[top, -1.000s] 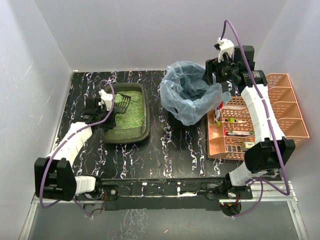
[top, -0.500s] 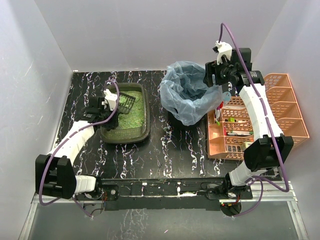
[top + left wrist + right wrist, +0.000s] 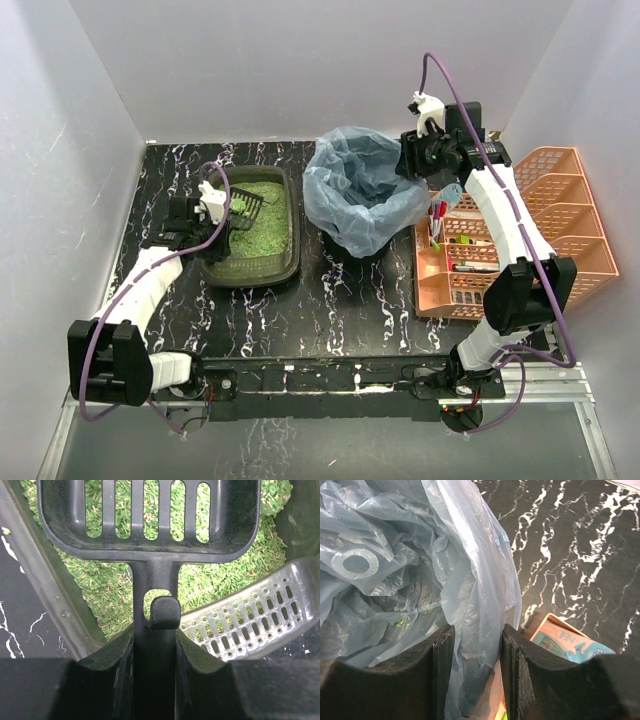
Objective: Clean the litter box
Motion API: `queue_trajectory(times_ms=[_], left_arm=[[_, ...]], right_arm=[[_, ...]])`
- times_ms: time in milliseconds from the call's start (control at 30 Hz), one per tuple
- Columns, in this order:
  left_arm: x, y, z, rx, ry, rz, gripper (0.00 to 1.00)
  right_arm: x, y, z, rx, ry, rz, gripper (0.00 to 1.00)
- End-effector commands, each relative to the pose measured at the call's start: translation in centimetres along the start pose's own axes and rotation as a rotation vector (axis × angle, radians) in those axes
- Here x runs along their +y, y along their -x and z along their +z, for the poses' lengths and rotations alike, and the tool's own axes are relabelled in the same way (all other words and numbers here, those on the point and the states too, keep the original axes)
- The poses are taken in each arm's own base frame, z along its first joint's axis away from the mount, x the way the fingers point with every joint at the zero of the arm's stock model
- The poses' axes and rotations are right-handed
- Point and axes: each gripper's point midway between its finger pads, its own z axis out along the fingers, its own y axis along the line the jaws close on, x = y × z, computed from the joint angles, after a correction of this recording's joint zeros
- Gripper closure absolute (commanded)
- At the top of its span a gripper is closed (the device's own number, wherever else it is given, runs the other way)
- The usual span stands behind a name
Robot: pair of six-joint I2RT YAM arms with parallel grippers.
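Observation:
The litter box [image 3: 250,274], a dark olive tray of green granules, sits at the table's left; its wall [image 3: 45,580] shows in the left wrist view. My left gripper [image 3: 222,207] [image 3: 154,645] is shut on the handle of a black slatted scoop [image 3: 245,204] [image 3: 150,520], held just above the litter at the tray's near-left side. My right gripper [image 3: 425,162] [image 3: 476,640] has its jaws closed on the right rim of the round bin [image 3: 362,195], pinching the blue bag [image 3: 395,555] between them.
An orange slatted organiser [image 3: 563,195] with pens and small items stands right of the bin, close to the right arm. A pale perforated piece [image 3: 250,615] lies at the tray's edge beside the scoop handle. White walls enclose three sides of the table.
The right jaws have narrowed onto the bin rim, and bin and gripper have shifted left, away from the organiser. The left gripper still holds the scoop over the litter, barely moved.

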Motion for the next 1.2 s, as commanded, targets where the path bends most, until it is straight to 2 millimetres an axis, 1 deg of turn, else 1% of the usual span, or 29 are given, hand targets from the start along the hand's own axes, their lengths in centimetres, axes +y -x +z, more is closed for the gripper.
queue_trajectory(times_ms=[0,33,67,100,167,200,233,267,300,333,367,400,467,500,533,567,633,700,800,833,867,900,967,1067,1133,1167], left_arm=[[-1.1,1.9,-0.7,-0.03,-0.061,0.003,1.0],[-1.3,1.4,-0.6,-0.016,-0.057,0.018,1.0],[-1.1,1.1,-0.8,-0.015,-0.039,0.025,1.0],[-0.4,0.9,-1.0,-0.02,-0.005,0.031,1.0],[0.9,1.6,-1.6,-0.055,0.017,0.012,1.0],[1.2,1.9,-1.8,-0.063,0.01,-0.005,1.0],[1.0,2.0,-1.7,-0.057,-0.006,-0.007,1.0],[0.0,2.0,-1.6,-0.044,-0.041,-0.012,1.0],[-1.0,1.5,-1.3,-0.019,-0.062,-0.001,1.0],[-1.5,1.0,-1.2,0.0,-0.062,0.022,1.0],[-1.4,0.8,-1.4,-0.005,-0.043,0.041,1.0],[-0.9,0.8,-1.7,-0.016,-0.012,0.039,1.0],[0.8,1.4,-2.2,-0.04,0.031,0.027,1.0],[1.2,1.7,-2.3,-0.049,0.026,0.008,1.0],[1.1,2.2,-2.3,-0.052,0.01,-0.002,1.0],[0.7,2.1,-2.1,-0.041,-0.015,-0.013,1.0],[-0.7,1.3,-1.6,-0.008,-0.063,-0.025,1.0],[-0.7,0.8,-1.6,-0.001,-0.038,0.006,1.0],[1.7,1.9,-2.6,-0.052,0.023,-0.014,1.0],[2.0,2.3,-2.8,-0.06,0.012,-0.027,1.0],[1.9,2.4,-2.8,-0.057,-0.001,-0.026,1.0],[1.3,2.4,-2.7,-0.048,-0.029,-0.032,1.0],[0.6,2.2,-2.5,-0.033,-0.046,-0.028,1.0],[1.3,3.1,-3.4,-0.041,-0.01,-0.003,1.0],[1.0,3.7,-4.0,-0.054,-0.019,0.0,1.0],[0.6,3.6,-4.1,-0.049,-0.037,-0.007,1.0]], right_arm=[[1.3,2.2,0.2,-0.071,0.048,-0.023,0.56],[1.2,2.3,0.3,-0.072,0.046,-0.024,0.56],[1.1,2.5,0.3,-0.076,0.043,-0.026,0.56],[1.1,2.6,0.3,-0.077,0.042,-0.026,0.56],[1.0,2.8,0.4,-0.081,0.041,-0.027,0.56],[1.1,3.0,0.4,-0.085,0.044,-0.028,0.56],[1.1,3.0,0.5,-0.083,0.05,-0.025,0.56],[1.3,3.0,0.5,-0.081,0.061,-0.022,0.56],[1.5,2.9,0.6,-0.078,0.073,-0.023,0.56],[1.7,2.8,0.7,-0.074,0.089,-0.024,0.56],[1.9,2.7,0.7,-0.072,0.101,-0.025,0.57],[2.1,2.7,0.7,-0.07,0.109,-0.027,0.57],[2.2,2.8,0.7,-0.074,0.112,-0.03,0.57],[2.3,2.9,0.7,-0.078,0.114,-0.03,0.57],[2.5,2.9,0.7,-0.082,0.124,-0.029,0.57],[2.7,3.0,0.7,-0.085,0.136,-0.029,0.57],[3.1,3.0,0.7,-0.086,0.157,-0.023,0.57],[3.4,3.0,0.8,-0.083,0.164,-0.027,0.57],[3.2,3.0,0.8,-0.08,0.153,-0.032,0.57],[3.2,3.1,0.8,-0.083,0.147,-0.035,0.57],[3.2,3.1,0.8,-0.085,0.145,-0.037,0.57],[3.2,3.2,0.7,-0.088,0.15,-0.037,0.57],[3.8,3.0,0.8,-0.08,0.174,-0.042,0.58],[4.6,2.4,1.2,-0.057,0.175,-0.058,0.58],[4.5,2.4,1.4,-0.06,0.167,-0.054,0.58],[4.5,2.5,1.4,-0.063,0.172,-0.05,0.58]])
